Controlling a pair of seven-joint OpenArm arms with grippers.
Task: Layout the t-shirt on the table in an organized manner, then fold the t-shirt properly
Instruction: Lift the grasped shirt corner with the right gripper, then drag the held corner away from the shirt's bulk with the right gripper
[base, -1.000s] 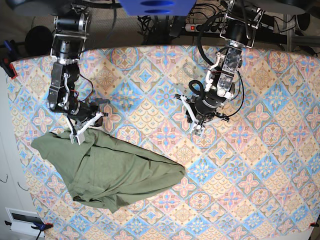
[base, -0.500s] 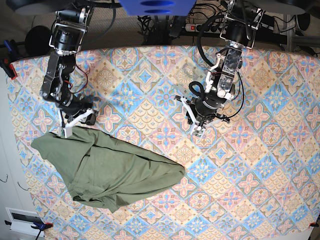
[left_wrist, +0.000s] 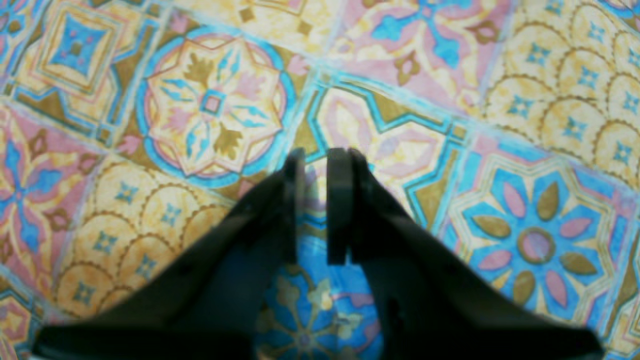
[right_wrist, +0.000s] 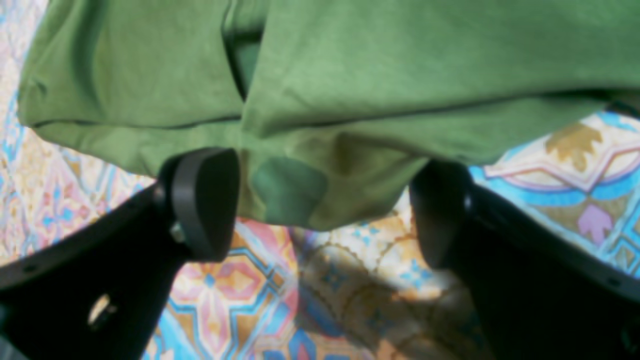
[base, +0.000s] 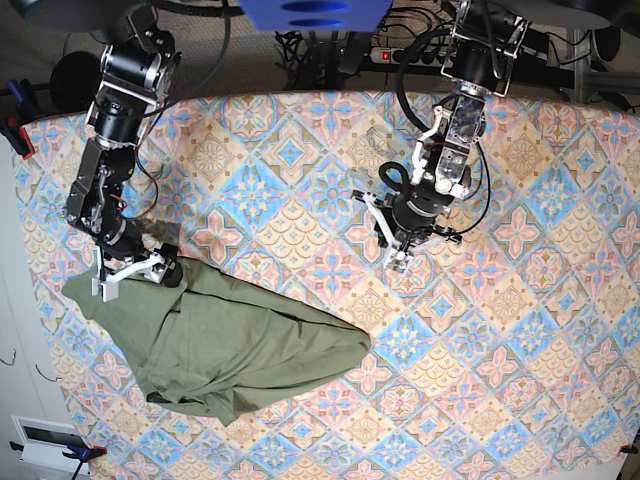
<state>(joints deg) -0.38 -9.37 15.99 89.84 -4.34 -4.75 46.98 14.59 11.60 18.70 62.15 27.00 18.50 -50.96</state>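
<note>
The olive-green t-shirt lies crumpled in a rough wedge on the front left of the table. My right gripper is at the shirt's upper left edge, jaws spread wide. In the right wrist view the t-shirt fills the top, and a fold of its hem sags between the two fingers without being pinched. My left gripper hovers over bare table near the middle, well away from the shirt. Seen from the left wrist, the left gripper is nearly shut, with only a thin slit and nothing in it.
The patterned table extends far to the right and front of the shirt. Cables and a power strip run behind the back edge. A clamp grips the left edge. A white box sits off the front left corner.
My right gripper has opened wide, let go of the shirt's upper edge, and shifted left and slightly down along it. The shirt and the left arm stay where they were.
</note>
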